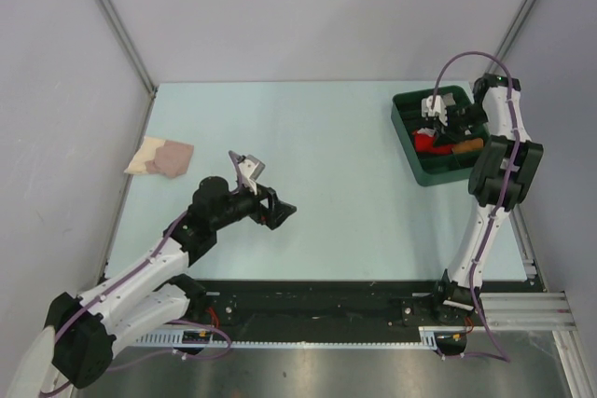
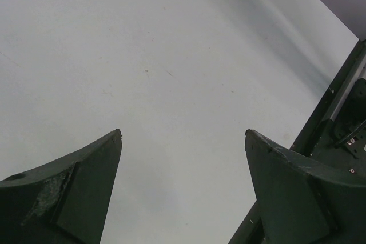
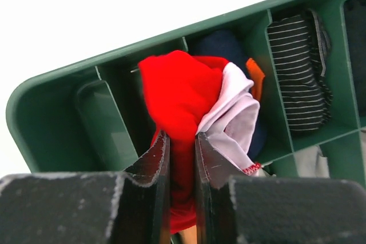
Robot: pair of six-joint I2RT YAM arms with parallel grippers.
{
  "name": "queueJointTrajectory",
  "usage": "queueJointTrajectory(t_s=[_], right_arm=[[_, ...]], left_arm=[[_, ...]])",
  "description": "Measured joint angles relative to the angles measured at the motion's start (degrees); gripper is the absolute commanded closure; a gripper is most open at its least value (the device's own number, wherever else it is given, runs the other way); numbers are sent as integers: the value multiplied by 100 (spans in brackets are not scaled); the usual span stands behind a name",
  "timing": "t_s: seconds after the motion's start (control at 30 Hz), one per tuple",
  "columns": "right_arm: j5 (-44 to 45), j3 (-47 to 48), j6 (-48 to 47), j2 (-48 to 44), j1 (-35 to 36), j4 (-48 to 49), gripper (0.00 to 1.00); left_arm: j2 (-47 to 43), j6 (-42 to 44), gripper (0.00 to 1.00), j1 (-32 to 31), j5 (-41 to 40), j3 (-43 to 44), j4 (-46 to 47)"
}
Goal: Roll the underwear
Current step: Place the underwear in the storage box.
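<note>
The red underwear (image 3: 180,98) with white trim hangs bunched over a compartment of the green divided bin (image 3: 51,118). My right gripper (image 3: 182,136) is shut on a fold of the red fabric and holds it just above the bin. In the top view the underwear (image 1: 428,142) shows as a red patch in the bin (image 1: 407,128) at the back right, under the right gripper (image 1: 446,121). My left gripper (image 1: 283,212) is open and empty over bare table at centre left; its fingers (image 2: 86,187) frame only table surface.
The bin's other compartments hold a striped dark garment (image 3: 300,84), a navy item and an orange item. A beige-and-pink folded cloth (image 1: 161,157) lies at the table's far left. The table's front rail (image 2: 334,101) runs beside the left gripper.
</note>
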Motion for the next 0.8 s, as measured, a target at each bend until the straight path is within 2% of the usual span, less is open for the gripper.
queueJointTrajectory(t_s=[0.53, 0.8], right_arm=[[601, -470, -319, 319, 203, 173, 84], [824, 125, 107, 719, 334, -181, 75]], left_arm=[[234, 0, 8, 0, 0, 2, -52], [269, -7, 8, 0, -2, 2, -57]])
